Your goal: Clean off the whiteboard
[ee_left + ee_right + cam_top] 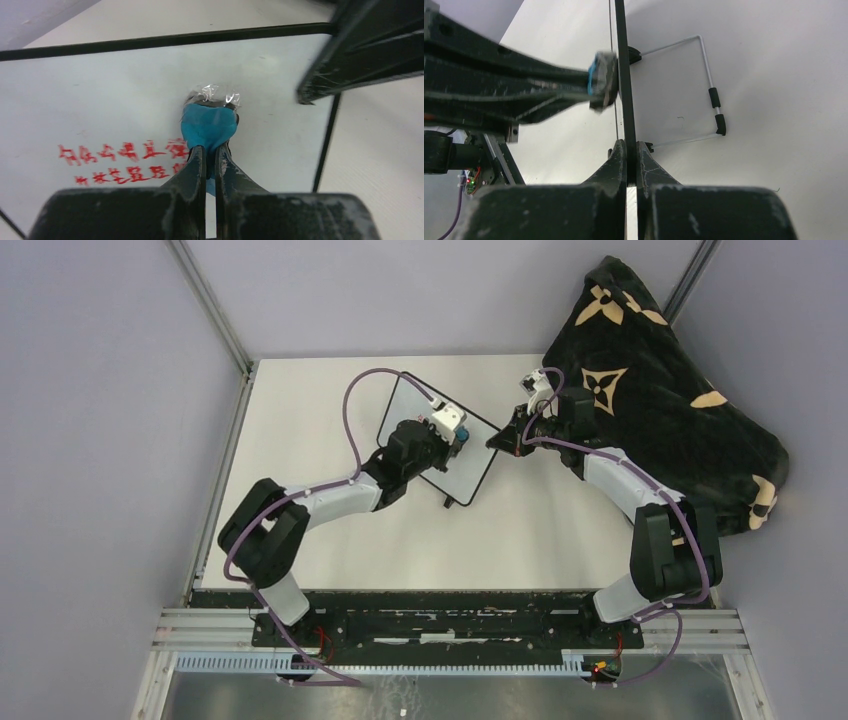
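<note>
Currently, the small rectangular whiteboard with a thin black frame (408, 412) sits near the middle of the white worktop (300, 420), towards its far half, between the two arms. In the overhead view it lies at an angle to the worktop edges, with one black foot at its near corner.

The left claw (210, 150) has its fingers together, clamped on a blue block eraser (207, 125). The eraser is pressed against the writing face of the board. A crinkled piece of clear film covers the eraser's far end. Two rows of red handwriting (120, 162) are on the board face, to the lower left of the eraser in the left wrist view. The right ends of both rows reach the left finger.

The right claw (627, 145) is closed on the black frame of the board, which the right wrist camera sees edge-on. One finger lies on each face of the board. The eraser touches the board further along the same edge, on the left side in that view.

A thin metal wire stand with black sleeves (706, 65) projects from the opposite face of the board.

A black cloth with a tan floral pattern (660, 390) is heaped at the far right corner, behind the right arm.
</note>
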`<state>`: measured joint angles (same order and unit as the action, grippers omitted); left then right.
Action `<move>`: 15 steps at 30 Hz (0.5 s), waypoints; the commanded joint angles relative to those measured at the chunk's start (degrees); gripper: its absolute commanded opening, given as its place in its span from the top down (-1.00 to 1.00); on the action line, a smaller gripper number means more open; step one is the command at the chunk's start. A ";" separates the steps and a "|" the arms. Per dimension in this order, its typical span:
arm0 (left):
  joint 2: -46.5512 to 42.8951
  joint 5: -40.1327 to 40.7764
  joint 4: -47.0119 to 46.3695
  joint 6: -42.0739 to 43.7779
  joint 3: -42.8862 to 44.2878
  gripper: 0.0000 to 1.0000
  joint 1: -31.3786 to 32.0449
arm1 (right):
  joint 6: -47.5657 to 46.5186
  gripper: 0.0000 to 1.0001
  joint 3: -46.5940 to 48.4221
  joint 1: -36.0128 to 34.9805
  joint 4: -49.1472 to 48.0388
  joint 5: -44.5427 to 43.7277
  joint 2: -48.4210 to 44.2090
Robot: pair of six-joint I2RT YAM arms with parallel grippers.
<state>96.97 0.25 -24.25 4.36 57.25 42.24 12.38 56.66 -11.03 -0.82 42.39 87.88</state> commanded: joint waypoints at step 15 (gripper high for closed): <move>5.13 5.10 0.86 3.82 4.88 0.94 -12.43 | -4.64 0.99 -0.13 -1.56 6.97 -0.16 0.90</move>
<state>99.72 0.14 -25.61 5.32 59.13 30.87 13.85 57.28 -11.20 0.36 41.69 88.01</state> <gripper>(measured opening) 0.062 0.047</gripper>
